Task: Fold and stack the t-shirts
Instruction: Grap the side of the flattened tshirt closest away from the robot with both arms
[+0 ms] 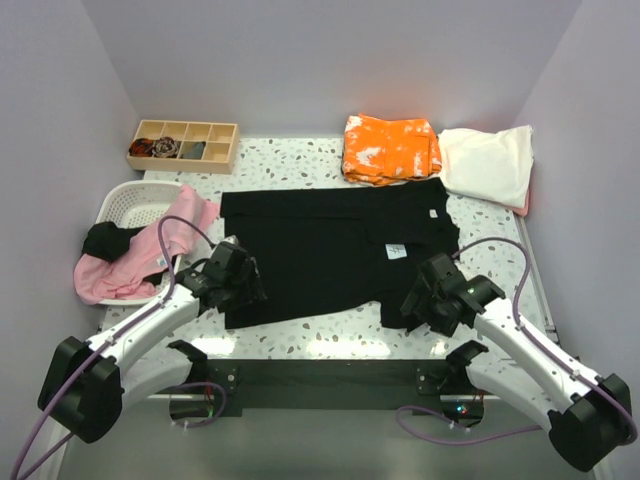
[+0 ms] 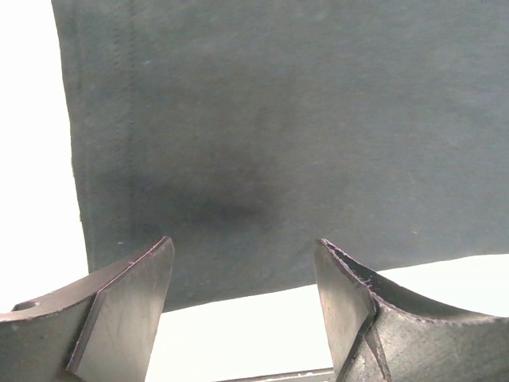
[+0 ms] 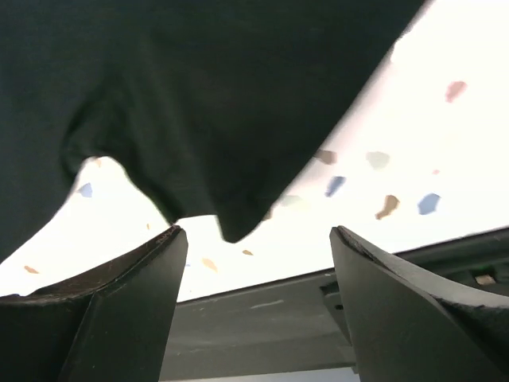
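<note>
From the top camera I cannot see either set of fingertips; the wrist housings cover them. The left gripper [image 1: 238, 280] sits over the near left corner of the large plain black t-shirt [image 1: 320, 250]. The right gripper [image 1: 428, 298] sits over its near right corner. The shirt lies spread on the speckled terrazzo table [image 1: 290, 162], with a small white label [image 1: 396, 250] showing on it.

The pink t-shirt [image 1: 150, 255] is draped over the rim of the white slotted plastic basket [image 1: 125, 200] at the left. A dark cloth [image 1: 105, 240] beside it is partly hidden, and I cannot make out what it is. At the back right, the folded orange white-blotched t-shirt [image 1: 390, 148] lies just beside the folded cream t-shirt [image 1: 490, 162]. The wooden compartment tray [image 1: 185, 143] is at the back left, its contents too small to read.

The wrist cameras fill in the fingers. On the left, the fingers [image 2: 127, 318] are spread wide with nothing between them, and the black hem runs across just beyond their tips. The table there is washed out to plain white. On the right, the fingers [image 3: 398, 302] are likewise spread wide and empty. A rumpled corner of the black cloth points down into the gap, and the coloured table flecks show clearly. In neither view can I tell whether the tips touch the cloth.
</note>
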Tool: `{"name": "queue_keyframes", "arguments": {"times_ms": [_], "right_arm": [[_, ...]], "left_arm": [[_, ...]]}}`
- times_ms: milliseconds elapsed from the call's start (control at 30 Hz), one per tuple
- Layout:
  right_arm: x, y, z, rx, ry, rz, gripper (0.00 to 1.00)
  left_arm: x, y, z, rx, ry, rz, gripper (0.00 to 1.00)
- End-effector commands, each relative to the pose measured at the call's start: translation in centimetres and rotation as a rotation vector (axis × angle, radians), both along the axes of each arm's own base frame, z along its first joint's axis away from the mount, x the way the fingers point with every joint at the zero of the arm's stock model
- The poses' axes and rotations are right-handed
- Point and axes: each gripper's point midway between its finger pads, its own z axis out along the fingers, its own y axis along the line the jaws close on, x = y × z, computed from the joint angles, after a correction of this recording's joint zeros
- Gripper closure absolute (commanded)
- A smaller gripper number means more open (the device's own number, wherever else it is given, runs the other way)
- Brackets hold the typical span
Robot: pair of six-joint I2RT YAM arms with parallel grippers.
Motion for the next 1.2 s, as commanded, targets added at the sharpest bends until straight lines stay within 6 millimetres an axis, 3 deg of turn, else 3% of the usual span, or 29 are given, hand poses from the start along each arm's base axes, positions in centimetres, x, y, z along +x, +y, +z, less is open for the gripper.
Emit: {"name": "queue_keyframes", "arguments": {"times_ms": [0,167,300,600,967,1100,1167], "right_arm": [[-1.1,-2.2,-0.4,-0.07,0.007,-0.112,0.23],[-1.7,-4.1,0.7,-0.108,-0.037,-0.214,0.25],[-1.7,-4.6,0.3,-0.104,-0.069,-0.257,0.27],[1.1,-2.6,-1.5,-0.045,-0.125,-0.226,0.28],[1.3,-2.7,-2.7,-0.072,-0.111,-0.181,0.27],[1.3,-2.9,-2.4,-0.071,-0.126,-0.183,0.27],[1.3,-3.0,-2.4,-0.069,-0.135,-0.191,0.27]], "left_arm": [[0.2,0.6,0.2,0.02,0.005,0.061,0.24],[0.2,1.8,0.7,0.05,0.028,0.117,0.25],[0.3,2.7,0.8,0.058,0.059,0.152,0.27],[-0.6,2.8,-0.5,0.047,0.142,0.181,0.29],[-4.0,4.2,-1.5,0.035,0.199,0.326,0.29],[-3.4,4.7,0.2,0.022,0.137,0.381,0.29],[-3.3,4.5,0.0,0.007,0.129,0.386,0.29]]}}
